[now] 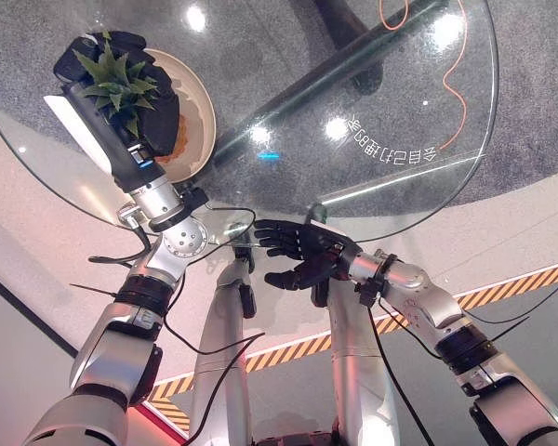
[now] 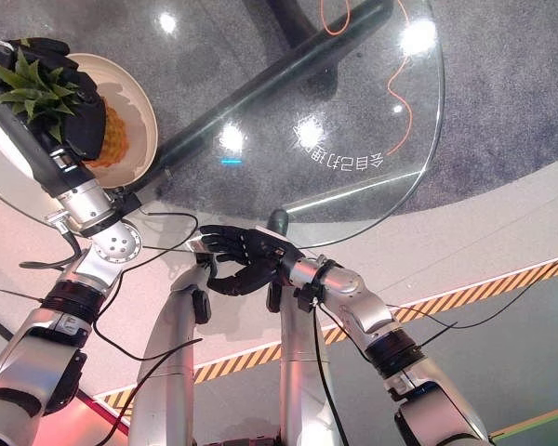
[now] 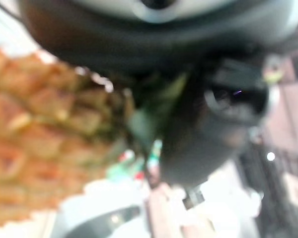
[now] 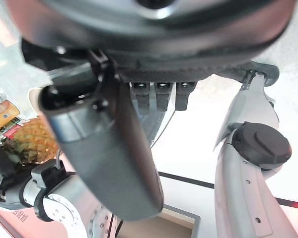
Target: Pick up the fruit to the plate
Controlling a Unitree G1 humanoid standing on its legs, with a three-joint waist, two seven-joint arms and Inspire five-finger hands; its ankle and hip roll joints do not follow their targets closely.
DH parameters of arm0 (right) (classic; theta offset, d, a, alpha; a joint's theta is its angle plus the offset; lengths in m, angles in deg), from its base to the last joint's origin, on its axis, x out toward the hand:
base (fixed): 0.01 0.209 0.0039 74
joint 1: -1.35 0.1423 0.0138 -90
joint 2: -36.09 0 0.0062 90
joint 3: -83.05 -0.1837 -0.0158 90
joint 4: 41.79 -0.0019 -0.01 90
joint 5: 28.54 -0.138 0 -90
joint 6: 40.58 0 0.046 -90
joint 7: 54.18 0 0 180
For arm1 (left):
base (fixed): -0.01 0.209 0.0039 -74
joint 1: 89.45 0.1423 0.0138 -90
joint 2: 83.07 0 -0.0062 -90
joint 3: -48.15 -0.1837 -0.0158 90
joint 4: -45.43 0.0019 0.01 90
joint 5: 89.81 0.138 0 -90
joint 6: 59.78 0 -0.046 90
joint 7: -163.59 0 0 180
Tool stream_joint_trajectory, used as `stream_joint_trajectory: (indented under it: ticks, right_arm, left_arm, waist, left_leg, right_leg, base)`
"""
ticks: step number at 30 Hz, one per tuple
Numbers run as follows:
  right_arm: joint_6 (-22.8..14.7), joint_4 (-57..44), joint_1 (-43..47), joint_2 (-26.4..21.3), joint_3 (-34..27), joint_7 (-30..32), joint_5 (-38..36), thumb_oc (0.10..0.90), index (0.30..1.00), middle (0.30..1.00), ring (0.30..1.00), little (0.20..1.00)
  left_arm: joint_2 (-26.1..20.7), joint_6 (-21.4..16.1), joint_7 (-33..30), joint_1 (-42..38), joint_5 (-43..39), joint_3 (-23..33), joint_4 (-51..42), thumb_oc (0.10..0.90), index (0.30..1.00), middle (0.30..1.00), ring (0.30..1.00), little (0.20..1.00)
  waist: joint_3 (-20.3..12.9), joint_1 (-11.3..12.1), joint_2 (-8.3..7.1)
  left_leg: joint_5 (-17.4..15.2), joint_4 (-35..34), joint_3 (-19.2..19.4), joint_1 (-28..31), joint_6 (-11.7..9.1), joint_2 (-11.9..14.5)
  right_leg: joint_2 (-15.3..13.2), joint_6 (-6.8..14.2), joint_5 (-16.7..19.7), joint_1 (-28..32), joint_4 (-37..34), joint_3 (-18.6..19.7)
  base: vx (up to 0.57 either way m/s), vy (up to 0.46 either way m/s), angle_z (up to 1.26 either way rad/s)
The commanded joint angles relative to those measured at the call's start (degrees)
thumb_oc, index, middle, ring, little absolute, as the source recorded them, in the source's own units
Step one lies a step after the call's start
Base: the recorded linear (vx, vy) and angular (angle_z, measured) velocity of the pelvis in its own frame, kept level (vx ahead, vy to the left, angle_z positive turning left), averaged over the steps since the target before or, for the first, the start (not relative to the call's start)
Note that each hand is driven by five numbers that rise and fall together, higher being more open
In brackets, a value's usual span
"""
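Left eye view is showing the left hand (image 1: 121, 79) gripping a pineapple (image 1: 172, 125) over the plate (image 1: 202, 111) at the far left of the glass table (image 1: 372, 102), its dark fingers curling round the fruit just below the green crown (image 1: 119, 79). The pineapple's orange body is upright over the plate's cream inside, though whether it is already resting on the plate or hanging just above it cannot be told. Left wrist view is giving the same grip from close up, with the scaly skin beside the hand's dark bulk. The right hand (image 1: 302, 253) is hovering at the near edge of the table, well apart from the plate, with its fingers spread and relaxed and holding nothing. The task is looking nearly done: the fruit is lifted and brought to the plate, and what is probably left is setting it down fully, letting go and drawing the left hand clear without tipping the pineapple. An orange cable (image 1: 456, 74) is trailing at the far right.
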Motion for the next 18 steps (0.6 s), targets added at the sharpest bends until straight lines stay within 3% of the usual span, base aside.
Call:
stream_joint_trajectory:
  ticks: [1,2,18]
  right_arm:
    - [-2.54,-5.56,-1.46,0.87,1.18,-2.00,-3.24,0.800,0.900,0.900,0.900,0.900]
    - [-2.62,-5.51,-1.45,0.84,1.27,-1.92,-3.26,0.800,0.900,0.900,0.900,0.900]
    - [-2.76,-5.43,-1.52,1.40,0.81,-2.85,-3.02,0.800,0.900,0.900,0.900,0.900]
  left_arm:
    - [-1.37,-5.28,-2.45,-3.18,-0.81,2.34,-1.65,0.674,0.792,0.792,0.792,0.774]
    - [-1.44,-5.13,-2.43,-3.23,-0.98,2.32,-1.67,0.800,0.900,0.900,0.900,0.900]
    - [-1.75,-4.40,0.54,-2.65,-3.91,2.50,-1.65,0.800,0.900,0.900,0.900,0.900]
  waist:
    - [-1.29,1.06,0.51]
    - [-1.29,1.06,0.51]
    - [-1.29,1.30,0.60]
  left_leg:
    - [2.20,-4.40,-0.17,2.21,-2.21,-4.78]
    - [2.21,-4.45,-0.09,2.31,-2.22,-4.73]
    - [2.41,-5.53,0.13,3.73,-2.23,-4.61]
  right_leg:
    - [4.64,1.45,1.93,2.66,0.44,-2.48]
    - [4.60,1.46,1.89,2.76,0.44,-2.55]
    - [4.49,1.59,1.89,4.09,-0.26,-2.88]
  base:
    - [0.00,0.000,0.00]
    - [0.00,0.000,0.00]
    - [0.00,0.000,0.00]
